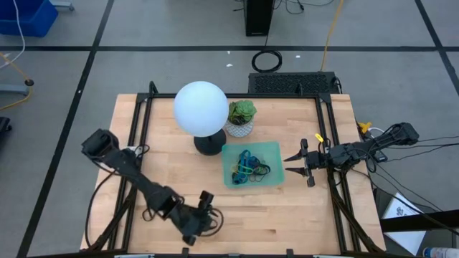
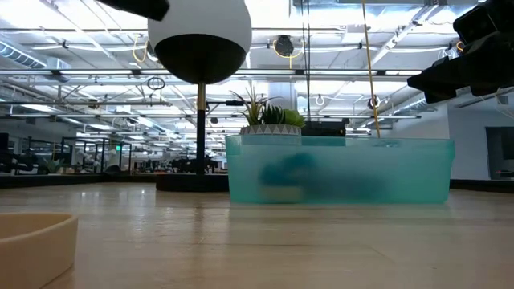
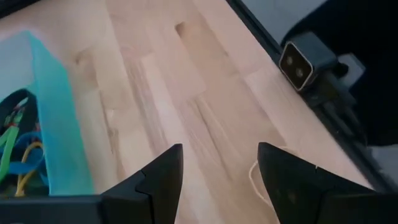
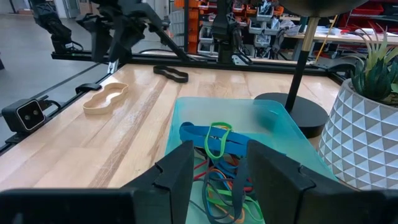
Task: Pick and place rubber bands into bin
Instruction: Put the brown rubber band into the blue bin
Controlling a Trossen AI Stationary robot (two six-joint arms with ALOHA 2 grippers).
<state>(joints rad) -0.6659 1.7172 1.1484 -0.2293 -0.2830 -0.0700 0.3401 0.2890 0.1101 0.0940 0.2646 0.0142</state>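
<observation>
The bin [image 1: 252, 164] sits on the wooden table [image 1: 301, 122] right of centre, just beside the black lamp base [image 1: 209, 145] and the white plant pot [image 1: 239, 127]. Inside it lies a tangle of rubber bands [image 1: 249, 166] in blue, green, black and orange.

Two rubber bands remain on the bare tabletop, seen in the right wrist view: a tan band [image 4: 105, 100] and a black band [image 4: 171, 73], both well apart from the bin, near the left arm.

The left gripper [image 1: 208, 207] is at the table's front edge, left of the bin. Its fingers [image 3: 163, 177] stand wide apart over the wood where the tan band lies, with nothing between them.

The right gripper [image 1: 295, 165] is just beside the bin's right wall, pointing toward it. Its fingers [image 4: 177, 169] are spread and hold nothing.
</observation>
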